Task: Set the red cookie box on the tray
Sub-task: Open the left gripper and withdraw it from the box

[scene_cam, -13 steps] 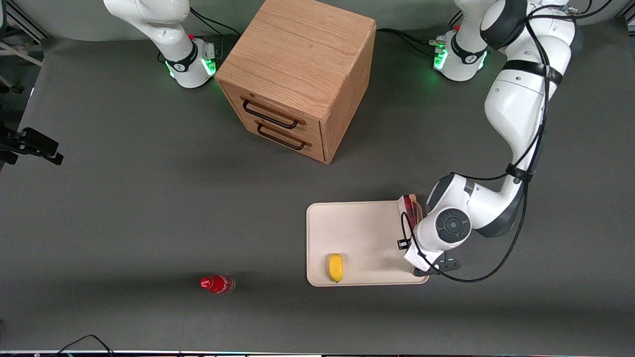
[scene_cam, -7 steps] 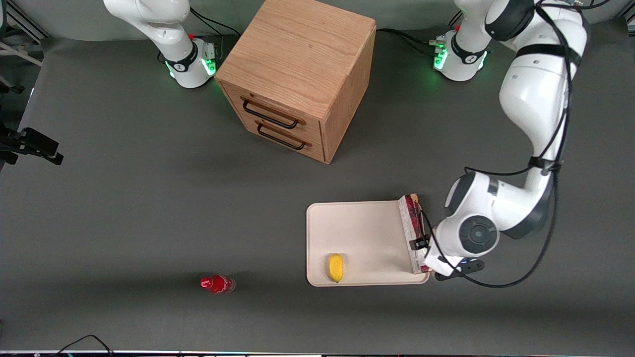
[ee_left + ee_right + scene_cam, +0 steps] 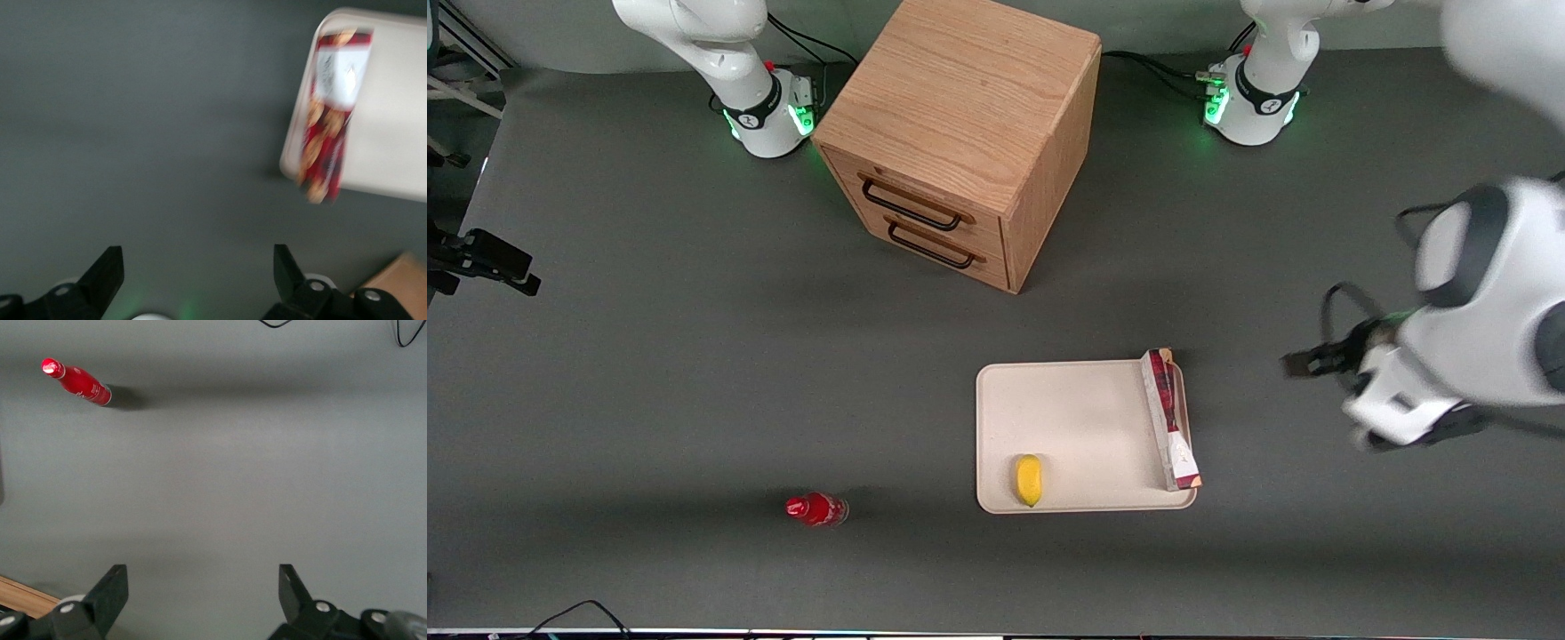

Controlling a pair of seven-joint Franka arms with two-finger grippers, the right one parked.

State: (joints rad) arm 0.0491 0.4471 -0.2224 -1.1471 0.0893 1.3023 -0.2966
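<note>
Red cookie box [image 3: 1170, 420] lies along the tray [image 3: 1076, 427] edge nearest the working arm's end, on the rim. Gripper [image 3: 199, 273] fingers [image 3: 107, 270] spread wide, empty, above bare surface [image 3: 694, 356], well apart from the box. Yellow object [image 3: 1029, 479] on tray's near edge.

we see our hand [image 3: 193, 280], fingers spread wide, over bare bench [image 3: 1298, 267], well apart from the tray [image 3: 1076, 418]. on the tray only the red cookie box [image 3: 1170, 420] along its edge and a yellow item [image 3: 1029, 479] stand in the way.
</note>
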